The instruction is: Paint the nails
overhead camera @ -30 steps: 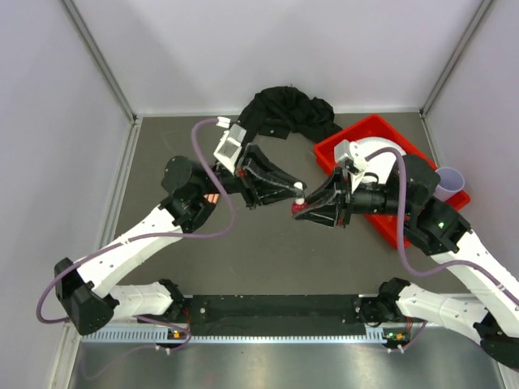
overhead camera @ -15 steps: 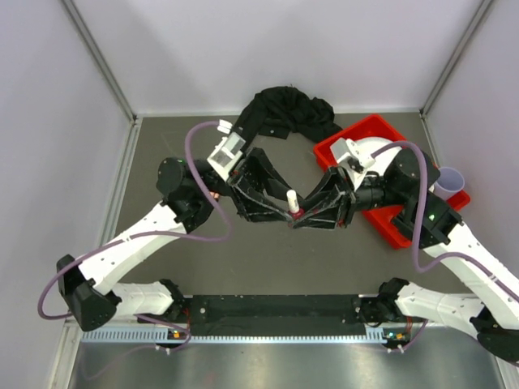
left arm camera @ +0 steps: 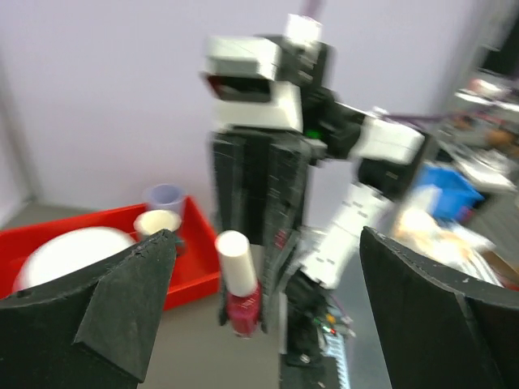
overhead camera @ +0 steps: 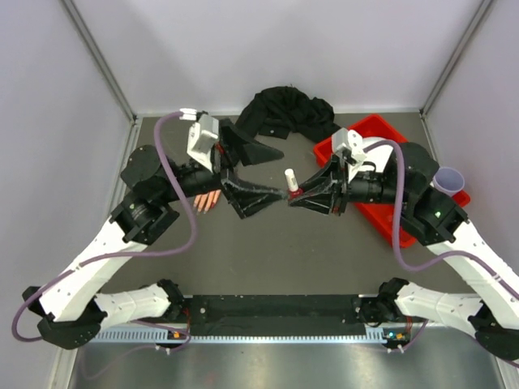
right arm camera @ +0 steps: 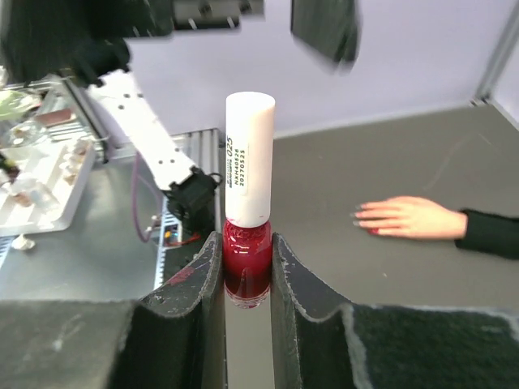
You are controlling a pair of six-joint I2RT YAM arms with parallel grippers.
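Note:
My right gripper (right arm camera: 246, 243) is shut on the red glass body of a small polish bottle (right arm camera: 246, 261) and holds it upright above the table. Its white cap (right arm camera: 249, 154) is on. My left gripper (overhead camera: 283, 173) is wide open facing the bottle (overhead camera: 295, 193), with the cap (left arm camera: 235, 259) between its spread fingertips and touching neither. The peach mannequin hand (right arm camera: 409, 217) lies flat on the grey table with a black sleeve (right arm camera: 491, 233). Its nails (right arm camera: 359, 215) are tiny and pale, except one that is red. From above the hand (overhead camera: 208, 201) is partly hidden under my left arm.
A red tray (overhead camera: 405, 231) sits at the right under my right arm and holds a white bowl (left arm camera: 69, 255) and a pale cup (left arm camera: 156, 221). A lilac cup (overhead camera: 448, 178) stands at its far edge. Black cloth (overhead camera: 284, 113) is bunched at the back wall.
My left gripper was shut on the white cap; it has opened wide and drawn back to the left. The right gripper has carried the capped bottle slightly toward the back.

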